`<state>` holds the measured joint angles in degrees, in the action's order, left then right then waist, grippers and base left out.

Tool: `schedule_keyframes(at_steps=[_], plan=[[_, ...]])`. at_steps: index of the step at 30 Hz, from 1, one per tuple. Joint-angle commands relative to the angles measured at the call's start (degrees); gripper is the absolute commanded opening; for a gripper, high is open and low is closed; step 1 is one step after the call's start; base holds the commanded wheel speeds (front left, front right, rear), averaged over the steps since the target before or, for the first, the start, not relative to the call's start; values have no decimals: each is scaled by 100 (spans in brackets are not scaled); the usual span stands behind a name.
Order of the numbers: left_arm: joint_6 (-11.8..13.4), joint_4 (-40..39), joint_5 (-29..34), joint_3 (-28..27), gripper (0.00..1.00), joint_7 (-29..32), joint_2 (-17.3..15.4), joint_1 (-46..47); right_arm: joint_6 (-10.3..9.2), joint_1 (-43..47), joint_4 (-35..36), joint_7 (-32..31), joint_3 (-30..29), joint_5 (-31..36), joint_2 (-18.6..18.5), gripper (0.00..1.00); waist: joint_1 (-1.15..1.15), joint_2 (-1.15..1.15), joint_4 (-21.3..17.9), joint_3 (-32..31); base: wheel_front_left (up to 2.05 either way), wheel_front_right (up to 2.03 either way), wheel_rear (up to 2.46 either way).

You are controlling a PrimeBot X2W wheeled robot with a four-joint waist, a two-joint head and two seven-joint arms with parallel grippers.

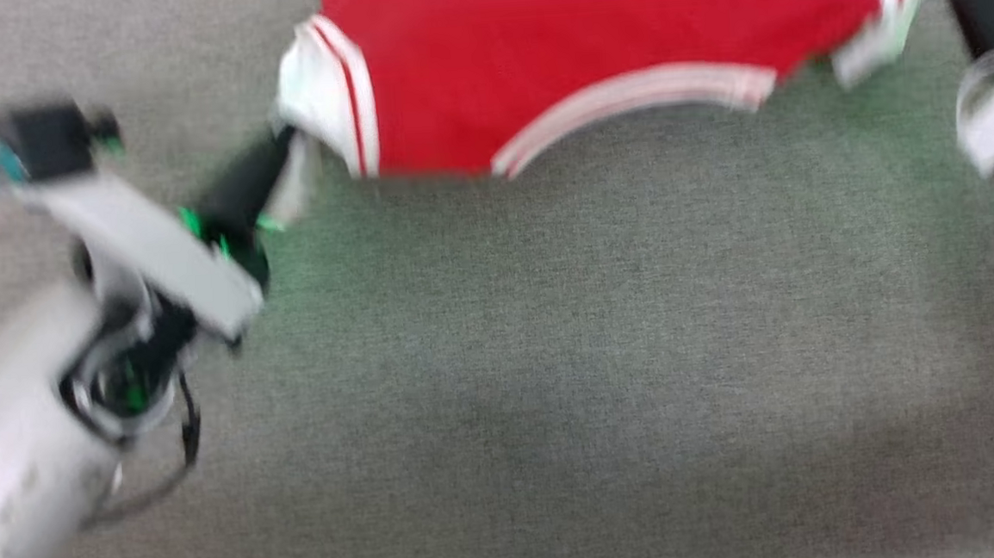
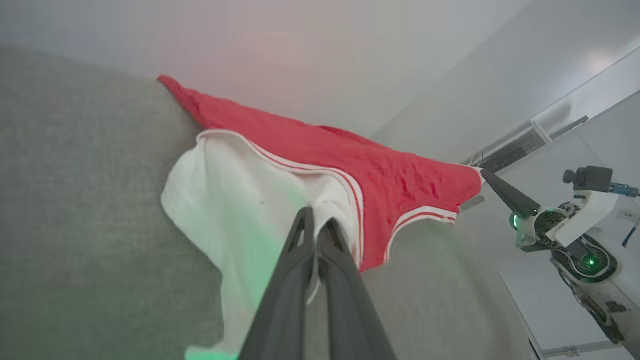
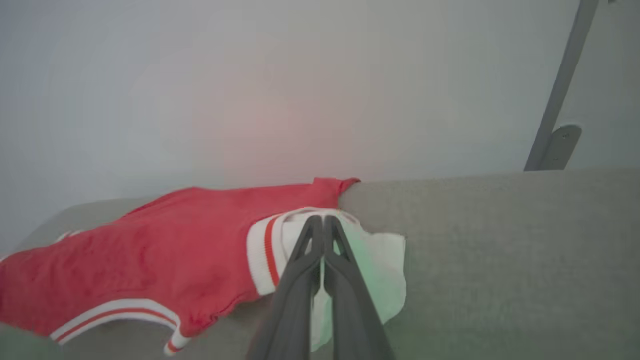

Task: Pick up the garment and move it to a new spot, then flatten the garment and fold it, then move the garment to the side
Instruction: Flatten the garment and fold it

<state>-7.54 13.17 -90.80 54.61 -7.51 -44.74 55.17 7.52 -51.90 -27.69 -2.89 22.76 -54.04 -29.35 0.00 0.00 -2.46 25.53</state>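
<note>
Left wrist view: left gripper (image 2: 316,221) pinches one white sleeve of the garment (image 2: 400,175); right gripper (image 3: 323,220) pinches the other. It spans the grey surface (image 2: 75,200), far hem seemingly resting there. Soft, light, limp: you hold at the sleeve seams.

My head cam points steeply down at the table (image 1: 553,353), blurred, garment (image 1: 578,50) at 12 o'clock. Wrist cams sit low, close, sighting along left tool (image 2: 314,220) and right tool (image 3: 320,220) toward the wall (image 3: 250,75). All share the garment; left wrist catches right tool at 3 o'clock.
</note>
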Motion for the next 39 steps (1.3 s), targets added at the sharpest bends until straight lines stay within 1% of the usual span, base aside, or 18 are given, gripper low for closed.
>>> schedule_keyframes(at_steps=[1,3,7,11,13,14,15,18,20,24,29,31,33,35,39], plan=[[14,-66,-3,13,0,8,-66,-79,-7,136,91,-38,29,-45,-53,0,0,0,7,-47,0,0,0],[14,-300,22,133,0,36,-202,-373,-8,598,434,-184,34,-109,-253,0,0,0,-2,-116,0,0,0],[12,-824,33,317,0,-10,-461,-891,-8,1516,1168,-589,-81,-267,-541,0,0,0,-46,-289,0,0,0],[12,-1254,85,453,0,-153,-801,-1390,-8,2392,1896,-1049,-255,-391,-747,0,0,0,-120,-416,0,0,0],[12,-1458,114,538,0,-211,-963,-1618,-7,2831,2243,-1260,-395,-428,-790,0,0,0,-139,-467,0,0,0],[12,-1836,12,590,0,-315,-1207,-1956,-8,3480,2706,-1608,-628,-388,-890,0,0,0,-153,-521,0,0,0],[12,-1960,3,611,0,-346,-1312,-2063,-7,3691,2864,-1725,-716,-341,-914,0,0,0,-152,-535,0,0,0],[12,-2340,-72,674,0,-402,-1575,-2378,-8,4337,3298,-2108,-975,-321,-890,0,0,0,-147,-581,0,0,0],[12,-2558,-80,736,0,-384,-1818,-2574,-7,4746,3597,-2400,-1118,-352,-852,0,0,0,-150,-603,0,0,0],[12,-3074,-166,794,0,-425,-2176,-2913,-7,5424,4073,-2874,-1497,-398,-751,0,0,0,-147,-623,0,0,0],[12,-3585,-157,874,0,-460,-2518,-3219,-7,6103,4634,-3438,-1920,-451,-555,0,0,0,-119,-645,0,0,0],[12,-3624,-99,872,0,-477,-2606,-3280,-7,6267,4865,-3571,-2097,-354,-449,0,0,0,-102,-651,0,0,0],[12,-3522,-6,855,0,-506,-2554,-3285,-7,6290,5001,-3640,-2251,-245,-323,0,0,0,-96,-655,0,0,0],[12,-3413,13,856,0,-508,-2375,-3257,-7,6116,5010,-3637,-2339,-60,-196,0,0,0,-115,-673,0,0,0],[12,-3209,-212,756,0,-477,-1885,-3086,-7,5638,4687,-3649,-2134,271,-30,0,0,0,-125,-707,0,0,0]])
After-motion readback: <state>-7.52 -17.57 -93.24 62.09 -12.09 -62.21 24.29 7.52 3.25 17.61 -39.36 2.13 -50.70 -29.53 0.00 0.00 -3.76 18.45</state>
